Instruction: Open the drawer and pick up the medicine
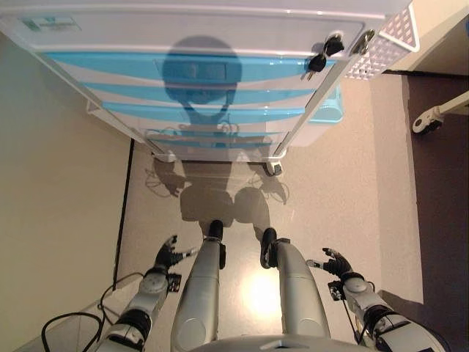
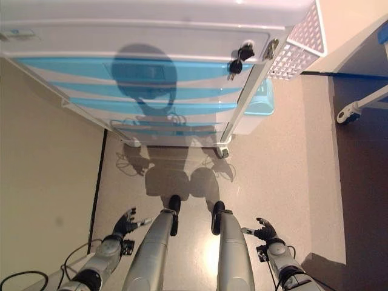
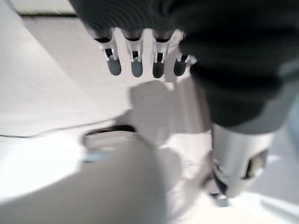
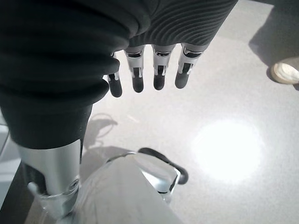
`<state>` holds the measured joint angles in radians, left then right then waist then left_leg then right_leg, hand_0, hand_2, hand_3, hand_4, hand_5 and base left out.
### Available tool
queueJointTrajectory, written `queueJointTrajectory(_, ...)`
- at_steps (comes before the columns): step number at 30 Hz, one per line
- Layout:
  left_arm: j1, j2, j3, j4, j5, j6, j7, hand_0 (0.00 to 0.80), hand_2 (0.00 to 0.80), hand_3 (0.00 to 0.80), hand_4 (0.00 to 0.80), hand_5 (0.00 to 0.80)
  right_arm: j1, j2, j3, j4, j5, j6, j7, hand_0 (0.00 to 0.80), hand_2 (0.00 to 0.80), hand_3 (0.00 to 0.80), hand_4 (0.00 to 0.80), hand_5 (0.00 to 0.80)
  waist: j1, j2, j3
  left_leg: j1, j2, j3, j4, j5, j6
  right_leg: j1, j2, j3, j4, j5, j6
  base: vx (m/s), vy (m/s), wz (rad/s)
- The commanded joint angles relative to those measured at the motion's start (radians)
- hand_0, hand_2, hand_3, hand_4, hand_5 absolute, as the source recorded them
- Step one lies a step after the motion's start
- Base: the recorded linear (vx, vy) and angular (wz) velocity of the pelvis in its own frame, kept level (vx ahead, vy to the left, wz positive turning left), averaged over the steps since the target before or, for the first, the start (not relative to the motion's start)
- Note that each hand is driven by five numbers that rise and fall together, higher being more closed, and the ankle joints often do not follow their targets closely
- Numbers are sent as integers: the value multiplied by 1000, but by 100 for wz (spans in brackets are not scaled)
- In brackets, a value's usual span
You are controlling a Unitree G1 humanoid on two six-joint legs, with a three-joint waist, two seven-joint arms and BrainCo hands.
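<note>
Both hands, left hand [image 1: 170, 254] and right hand [image 1: 335, 262], hang low, fingers relaxed, empty; the cabinet [image 1: 220, 81] fills the upper frame with its drawers closed, so reaching up comes next.

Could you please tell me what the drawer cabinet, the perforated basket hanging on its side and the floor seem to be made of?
The drawer cabinet looks like white plastic or painted metal, smooth and slightly glossy; its blue drawer fronts seem to be translucent plastic, judging by their sheen. The perforated basket looks like moulded white plastic with a regular grid of holes. The floor seems polished vinyl or stone, as it mirrors a lamp glare.
</note>
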<state>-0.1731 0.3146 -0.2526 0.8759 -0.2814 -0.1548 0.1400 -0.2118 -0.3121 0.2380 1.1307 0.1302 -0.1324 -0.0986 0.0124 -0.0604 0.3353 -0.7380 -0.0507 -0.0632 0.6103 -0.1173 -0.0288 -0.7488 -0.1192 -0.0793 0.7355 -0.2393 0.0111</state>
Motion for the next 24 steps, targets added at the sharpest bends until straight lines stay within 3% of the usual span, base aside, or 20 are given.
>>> queueJointTrajectory(1,4,10,34,-102,-131,-71,24,0,0,0,0,0,56,-30,6,-28,29,-31,-18,0,0,0,0,0,-18,-16,-63,-4,-46,42,6,-39,90,-11,-18,12,-110,139,49,-38,37,-5)
queueJointTrajectory(3,-38,-2,51,-210,-270,-101,8,0,0,0,0,0,54,-32,8,-33,28,-29,-13,0,0,0,0,0,-24,-16,-67,-21,-48,48,8,-43,92,-37,-18,14,-99,137,50,-16,33,-7)
queueJointTrajectory(9,-133,-63,77,-359,-550,-132,-35,0,0,0,0,0,52,-35,14,-51,22,-17,-4,0,0,0,0,0,-38,-13,-74,-33,-49,55,17,-53,97,-59,-14,26,-84,132,47,3,8,-3)
queueJointTrajectory(11,-194,-96,99,-422,-719,-149,-87,0,0,0,0,0,52,-38,23,-50,13,-10,10,0,0,0,0,0,-47,-13,-82,-33,-49,60,11,-57,98,-67,-6,34,-92,134,46,18,7,-7)
queueJointTrajectory(15,-254,-128,123,-459,-864,-169,-118,0,0,0,0,0,49,-38,38,-53,3,-4,26,0,0,0,0,0,-58,-18,-96,-34,-43,70,8,-62,100,-80,4,51,-97,138,48,20,8,-12)
queueJointTrajectory(24,-409,-151,144,-497,-1019,-242,-132,0,0,0,0,0,35,-51,72,-74,-13,-5,54,0,0,0,0,0,-91,-36,-122,-49,-26,89,11,-69,90,-108,20,72,-107,150,51,15,-4,-14)
